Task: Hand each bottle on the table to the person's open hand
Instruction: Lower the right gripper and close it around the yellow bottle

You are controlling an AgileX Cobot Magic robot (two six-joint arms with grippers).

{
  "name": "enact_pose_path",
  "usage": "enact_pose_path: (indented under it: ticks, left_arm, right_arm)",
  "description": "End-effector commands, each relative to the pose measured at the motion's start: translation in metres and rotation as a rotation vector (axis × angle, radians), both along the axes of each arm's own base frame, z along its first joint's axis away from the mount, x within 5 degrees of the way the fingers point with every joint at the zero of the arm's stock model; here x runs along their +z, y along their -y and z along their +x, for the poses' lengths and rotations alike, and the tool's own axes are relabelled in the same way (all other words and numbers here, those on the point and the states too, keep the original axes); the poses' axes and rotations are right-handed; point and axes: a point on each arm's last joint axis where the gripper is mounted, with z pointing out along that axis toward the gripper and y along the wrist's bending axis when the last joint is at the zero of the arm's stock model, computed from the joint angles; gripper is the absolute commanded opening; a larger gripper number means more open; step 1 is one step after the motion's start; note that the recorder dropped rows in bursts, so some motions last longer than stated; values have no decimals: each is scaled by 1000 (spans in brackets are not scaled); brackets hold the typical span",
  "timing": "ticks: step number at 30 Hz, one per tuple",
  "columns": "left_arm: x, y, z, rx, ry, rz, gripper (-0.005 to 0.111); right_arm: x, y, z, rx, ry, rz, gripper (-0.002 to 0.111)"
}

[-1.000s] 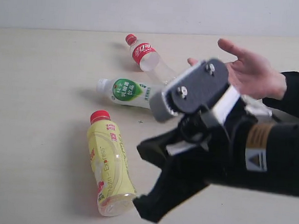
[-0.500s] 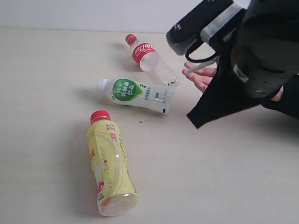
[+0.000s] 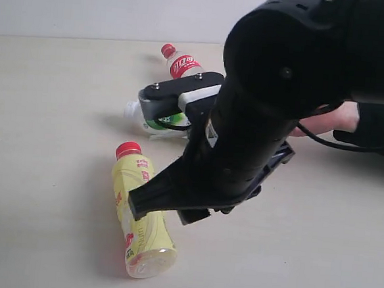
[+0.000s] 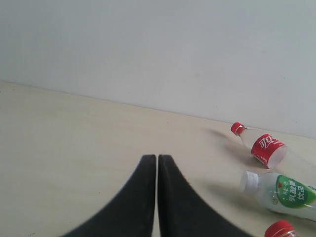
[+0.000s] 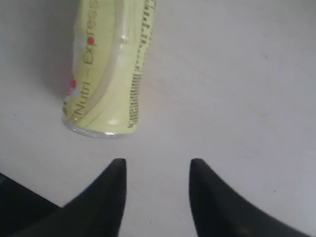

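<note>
Now R tool (image 5: 157, 163), tapered black tips apart & empty, nr glossy yellow plastic bottle (image 5: 106, 74); L tool (image 4: 157, 158) clenched.

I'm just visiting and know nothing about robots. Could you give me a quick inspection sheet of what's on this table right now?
Surface: pale table, flat, no spills seen.
Job's things: three bottles, all lying down: yellow bottle, red-label bottle, green-label bottle. The person's hand is mostly hidden behind the right arm.
Clutter: nothing seen.
Grippers: left gripper, jaws shut, empty; right gripper, jaws apart, empty, near the yellow bottle's base.
Cables: black cable curving below the person's hand.
Surroundings: plain light wall.
</note>
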Motion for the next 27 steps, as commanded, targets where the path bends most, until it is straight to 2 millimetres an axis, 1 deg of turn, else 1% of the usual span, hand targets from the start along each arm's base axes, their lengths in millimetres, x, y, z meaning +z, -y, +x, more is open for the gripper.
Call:
enact_pose_path:
  ticks: [1, 3, 5, 7, 11, 17, 23, 27]
  left_arm:
    - [0, 0, 0, 2, 4, -6, 4]
    - [0, 0, 0, 2, 4, -6, 4]
    - [0, 0, 0, 2, 4, -6, 4]
    - [0, 0, 0, 2, 4, -6, 4]
    - [0, 0, 0, 2, 4, -6, 4]
    - [0, 0, 0, 2, 4, -6, 4]
    - [0, 0, 0, 2, 4, -6, 4]
    - [0, 0, 0, 2, 4, -6, 4]
  right_arm:
    - [4, -23, 8, 41, -9, 107, 63]
    - [3, -32, 11, 55, -7, 156, 68]
    - [-1, -38, 15, 57, 7, 173, 68]
    - [-5, -43, 19, 61, 18, 169, 68]
    - [-22, -51, 27, 98, 18, 123, 69]
    - [-41, -61, 38, 108, 30, 77, 82]
    - [-51, -71, 47, 70, 47, 86, 83]
    - [-59, -74, 53, 15, 73, 70, 83]
